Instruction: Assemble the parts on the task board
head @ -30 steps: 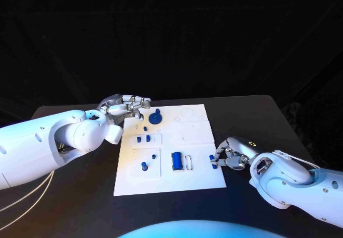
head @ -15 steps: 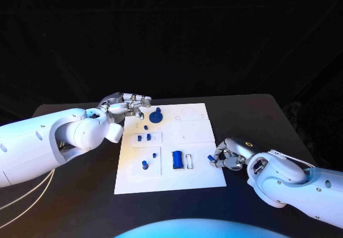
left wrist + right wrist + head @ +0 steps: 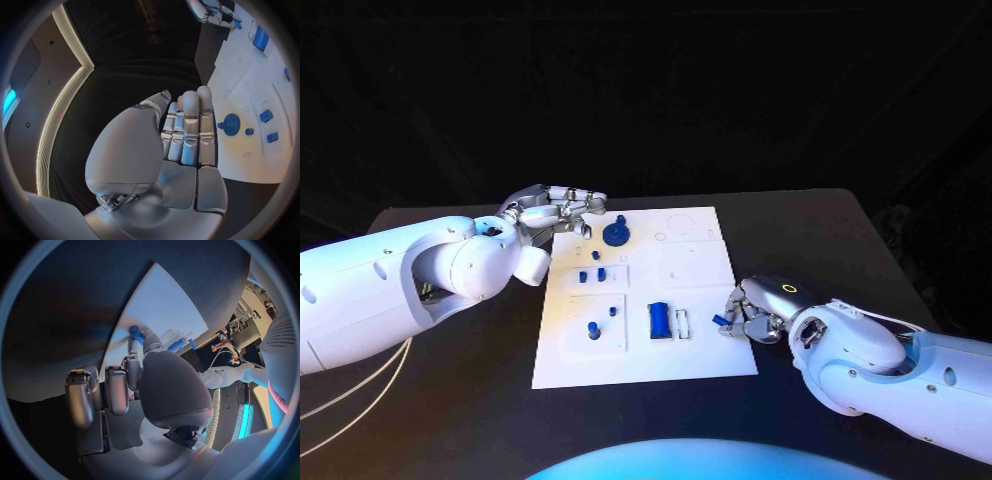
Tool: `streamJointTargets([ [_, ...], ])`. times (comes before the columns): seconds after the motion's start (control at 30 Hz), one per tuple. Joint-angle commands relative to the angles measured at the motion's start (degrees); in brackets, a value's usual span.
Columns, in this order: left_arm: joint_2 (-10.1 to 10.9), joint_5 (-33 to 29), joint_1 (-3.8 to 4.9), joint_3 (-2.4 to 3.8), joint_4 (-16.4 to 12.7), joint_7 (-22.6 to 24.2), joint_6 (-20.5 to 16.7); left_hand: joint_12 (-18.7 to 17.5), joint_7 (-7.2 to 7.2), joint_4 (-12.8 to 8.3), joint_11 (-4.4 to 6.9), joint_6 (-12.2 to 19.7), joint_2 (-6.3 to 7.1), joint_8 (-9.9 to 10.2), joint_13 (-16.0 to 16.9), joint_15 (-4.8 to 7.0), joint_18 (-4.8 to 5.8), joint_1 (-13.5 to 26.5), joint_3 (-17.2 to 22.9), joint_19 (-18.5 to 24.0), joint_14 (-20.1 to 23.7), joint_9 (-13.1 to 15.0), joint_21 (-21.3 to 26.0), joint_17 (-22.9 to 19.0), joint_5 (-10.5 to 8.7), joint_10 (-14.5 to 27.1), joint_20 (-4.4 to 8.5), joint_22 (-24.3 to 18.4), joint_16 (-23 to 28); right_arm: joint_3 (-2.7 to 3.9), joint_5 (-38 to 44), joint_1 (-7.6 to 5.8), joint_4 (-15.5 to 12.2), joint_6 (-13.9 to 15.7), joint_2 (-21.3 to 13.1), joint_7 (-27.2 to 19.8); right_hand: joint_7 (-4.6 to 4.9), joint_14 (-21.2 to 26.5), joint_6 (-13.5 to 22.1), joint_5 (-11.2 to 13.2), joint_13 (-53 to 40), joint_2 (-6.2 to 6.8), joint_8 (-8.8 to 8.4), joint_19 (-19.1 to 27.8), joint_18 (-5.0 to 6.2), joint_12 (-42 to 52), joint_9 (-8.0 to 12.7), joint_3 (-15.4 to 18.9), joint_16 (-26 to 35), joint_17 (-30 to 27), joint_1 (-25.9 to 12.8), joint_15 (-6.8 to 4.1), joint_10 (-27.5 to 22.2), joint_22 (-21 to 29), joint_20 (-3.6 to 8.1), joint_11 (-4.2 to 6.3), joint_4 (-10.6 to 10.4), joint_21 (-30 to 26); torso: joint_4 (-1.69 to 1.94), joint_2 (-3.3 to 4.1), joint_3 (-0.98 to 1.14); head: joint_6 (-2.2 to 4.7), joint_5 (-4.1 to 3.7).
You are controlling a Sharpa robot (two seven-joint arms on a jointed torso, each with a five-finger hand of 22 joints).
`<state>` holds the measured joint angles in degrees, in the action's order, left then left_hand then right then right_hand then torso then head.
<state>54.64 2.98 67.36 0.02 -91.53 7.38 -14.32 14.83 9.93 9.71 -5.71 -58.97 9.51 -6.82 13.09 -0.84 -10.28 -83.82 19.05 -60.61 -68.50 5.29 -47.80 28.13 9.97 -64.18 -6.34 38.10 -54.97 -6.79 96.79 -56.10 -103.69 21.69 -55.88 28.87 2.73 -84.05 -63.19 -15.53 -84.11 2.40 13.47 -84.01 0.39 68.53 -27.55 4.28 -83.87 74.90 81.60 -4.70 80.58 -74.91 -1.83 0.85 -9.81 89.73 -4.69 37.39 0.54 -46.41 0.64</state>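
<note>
Head view showed the left hand (image 3: 557,209) at the far left corner of the task board (image 3: 704,352), fingers close together and slightly curled, holding nothing. Just beside it on the board stood a round blue gear (image 3: 616,235). Nearer lay small blue pieces and a bigger blue block (image 3: 656,319) beside a thin white slot (image 3: 681,323). At the board's right edge the right hand (image 3: 754,315) pinched a small blue part (image 3: 720,320) in its fingertips. The part looked tiny and smooth, so it could slip. I think the hand should hold it firmly, line it up over its hole, and push down slowly.
</note>
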Motion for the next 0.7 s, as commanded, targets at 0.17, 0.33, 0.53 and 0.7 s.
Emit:
streamJointTargets([
  [0.17, -0.1, -0.3, 0.03, 0.04, -0.1, 0.1, 1.1, 0.3, 0.04, 0.0, 0.08, 0.3, -0.09, 0.0, 0.1, -0.40, -0.29, 0.5, -0.3, -0.2, 0.0, -0.1, 0.2, 0.0, -0.08, 0.5, -0.11, -0.1, 0.1, -0.70, 3.6, 0.80, -0.8, -3.9, 0.2, 5.7, -0.16, -3.9, -1.0, -2.7, 9.2, -1.66, -0.46, -6.0, -0.39, 0.0, 1.0, -3.3, -0.2, 5.2, 3.9, -0.34, 0.3, -15.1, 0.38, 0.79, 0.4, 0.3, 0.00, -0.04, -0.01, 0.13, 0.29],
  [0.33, -0.1, -0.3, 0.03, 0.04, -0.1, 0.1, 1.1, 0.3, 0.04, 0.0, 0.08, 0.3, -0.09, 0.0, 0.1, -0.40, -0.29, 0.5, -0.3, -0.2, 0.0, -0.1, 0.2, 0.0, -0.08, 0.5, -0.11, -0.1, 0.1, -0.59, 1.2, 0.06, -2.2, -1.1, 0.2, 6.4, -0.27, -4.0, -1.2, -4.2, 9.0, -1.35, -0.55, -6.0, -0.39, 0.2, 1.1, -5.9, -0.4, 5.5, 4.1, -0.43, 0.5, -15.1, 0.48, 0.92, 0.4, 0.3, -0.02, -0.04, -0.01, 0.25, 0.33],
  [0.53, -0.2, -0.3, 0.03, 0.04, -0.1, 0.1, 1.1, 0.3, 0.04, 0.0, 0.08, 0.3, -0.09, 0.0, 0.1, -0.40, -0.29, 0.5, -0.3, -0.2, 0.0, -0.1, 0.2, 0.0, -0.08, 0.5, -0.11, -0.1, 0.1, -0.45, -4.6, -1.16, -3.4, 3.1, 0.6, 5.6, -0.24, -4.0, -1.0, -6.6, 9.0, -0.17, -0.46, -6.0, -0.39, 0.0, 0.9, -9.3, -0.4, 5.6, 3.1, -0.43, 0.7, -15.1, 0.52, 0.90, 0.0, 0.3, -0.01, 0.01, -0.01, 0.47, 0.36],
  [0.7, -0.2, -0.3, 0.03, 0.04, -0.1, 0.1, 1.2, 0.3, 0.04, 0.0, 0.08, 0.3, -0.09, 0.0, 0.1, -0.40, -0.29, 0.5, -0.3, -0.2, 0.0, -0.1, 0.2, 0.0, -0.08, 0.5, -0.11, -0.1, 0.1, -0.33, -10.4, -1.80, -4.1, 5.7, 1.6, 4.9, -0.15, -4.0, -0.8, -8.2, 9.0, 0.98, -0.25, -6.0, -0.39, -0.2, 0.5, -12.6, -0.3, 5.4, 1.5, -0.38, 0.8, -15.1, 0.47, 0.94, -0.6, 0.3, -0.01, 0.04, 0.02, 0.57, 0.44],
])
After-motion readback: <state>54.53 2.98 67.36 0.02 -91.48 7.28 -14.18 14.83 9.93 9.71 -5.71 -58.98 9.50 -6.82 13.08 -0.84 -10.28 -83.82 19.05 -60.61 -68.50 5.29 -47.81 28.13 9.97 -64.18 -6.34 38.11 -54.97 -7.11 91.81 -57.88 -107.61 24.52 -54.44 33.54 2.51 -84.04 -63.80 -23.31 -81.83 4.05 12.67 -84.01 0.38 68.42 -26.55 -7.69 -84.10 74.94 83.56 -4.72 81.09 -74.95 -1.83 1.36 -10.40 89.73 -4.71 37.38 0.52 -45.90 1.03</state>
